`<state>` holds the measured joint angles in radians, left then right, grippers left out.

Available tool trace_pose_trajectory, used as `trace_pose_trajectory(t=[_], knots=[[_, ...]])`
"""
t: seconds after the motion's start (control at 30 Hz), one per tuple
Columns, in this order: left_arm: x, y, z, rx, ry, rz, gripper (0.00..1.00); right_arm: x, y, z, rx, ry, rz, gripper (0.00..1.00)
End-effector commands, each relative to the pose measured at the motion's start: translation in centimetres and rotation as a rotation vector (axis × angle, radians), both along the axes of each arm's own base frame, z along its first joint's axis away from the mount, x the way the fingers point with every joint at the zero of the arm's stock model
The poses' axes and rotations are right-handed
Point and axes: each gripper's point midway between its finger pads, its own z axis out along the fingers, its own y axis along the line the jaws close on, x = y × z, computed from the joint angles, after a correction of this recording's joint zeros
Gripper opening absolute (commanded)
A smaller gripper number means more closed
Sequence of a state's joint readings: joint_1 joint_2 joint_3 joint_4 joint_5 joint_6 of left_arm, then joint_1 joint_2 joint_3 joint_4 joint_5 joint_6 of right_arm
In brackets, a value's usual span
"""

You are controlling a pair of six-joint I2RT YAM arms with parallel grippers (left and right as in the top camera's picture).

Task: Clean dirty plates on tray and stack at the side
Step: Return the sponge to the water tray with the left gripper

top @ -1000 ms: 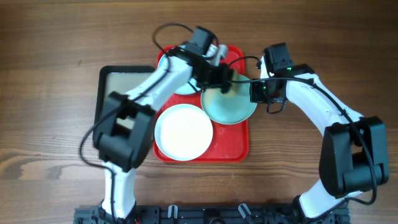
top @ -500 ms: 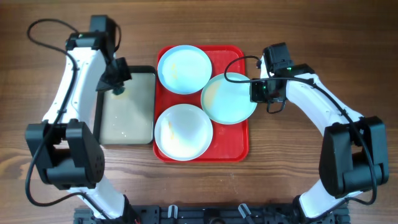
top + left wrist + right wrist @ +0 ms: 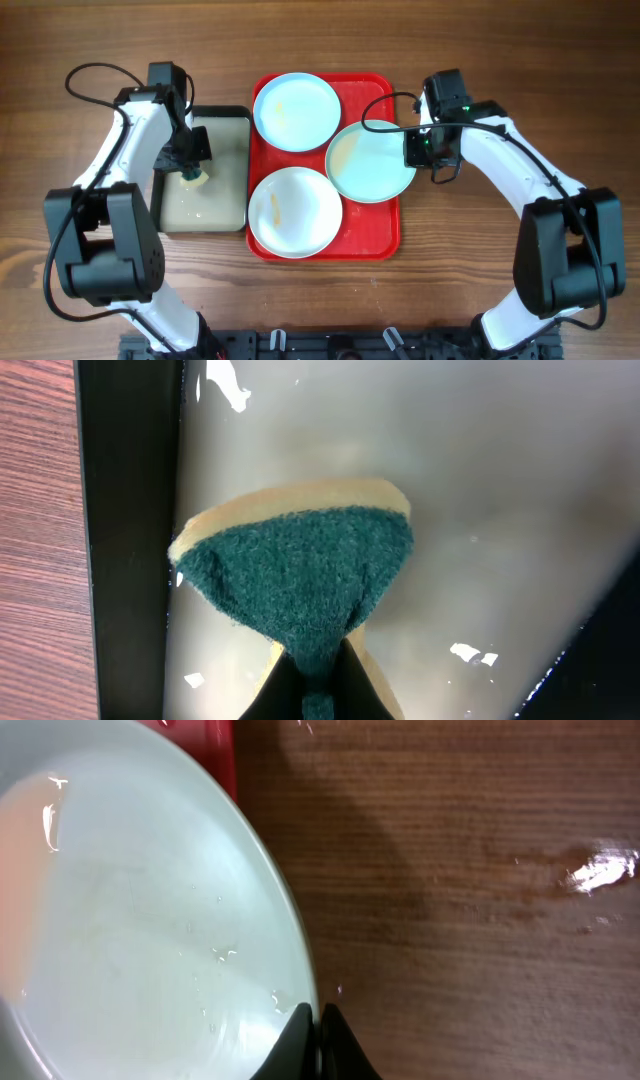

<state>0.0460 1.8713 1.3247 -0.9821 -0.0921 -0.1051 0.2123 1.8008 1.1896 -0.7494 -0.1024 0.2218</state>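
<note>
Three pale plates lie on the red tray (image 3: 375, 225): one at the back (image 3: 295, 110), one at the front (image 3: 294, 210), and an aqua one (image 3: 368, 162) overhanging the tray's right edge. My right gripper (image 3: 415, 148) is shut on the right rim of the aqua plate (image 3: 150, 920); its fingertips (image 3: 315, 1020) pinch the rim. My left gripper (image 3: 190, 170) is shut on a green and yellow sponge (image 3: 300, 575) and holds it down in the cloudy water of the basin (image 3: 205, 205).
The black-rimmed basin stands left of the tray, its rim (image 3: 125, 540) close to the sponge. Bare wooden table (image 3: 470, 920) lies right of the tray. Yellowish smears show on the plates.
My left arm left the tray and swung over to the basin, then lowered the sponge into the water. The right gripper has kept hold of the aqua plate, barely moving.
</note>
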Motion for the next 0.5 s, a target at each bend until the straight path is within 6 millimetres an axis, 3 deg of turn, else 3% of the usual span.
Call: trace_pose_trajectory(t=[0.0,0.17,0.23,0.47], knots=[[0.7,-0.5,3.1,-0.023,-0.101,-0.027,0.04,1.3,0.0,2.6,-0.004,-0.049,0.017,0.04],[1.1,-1.3,6.3,-0.075,-0.214,0.043,0.04,2.1,-0.1,6.7,-0.013,-0.095,0.014,0.04],[1.2,-1.3,6.4,-0.085,-0.221,0.117,0.04,2.2,-0.1,7.5,-0.009,-0.118,0.014,0.04],[1.6,-1.4,6.4,-0.094,-0.235,0.123,0.04,1.9,-0.2,9.1,0.000,-0.138,-0.003,0.04]])
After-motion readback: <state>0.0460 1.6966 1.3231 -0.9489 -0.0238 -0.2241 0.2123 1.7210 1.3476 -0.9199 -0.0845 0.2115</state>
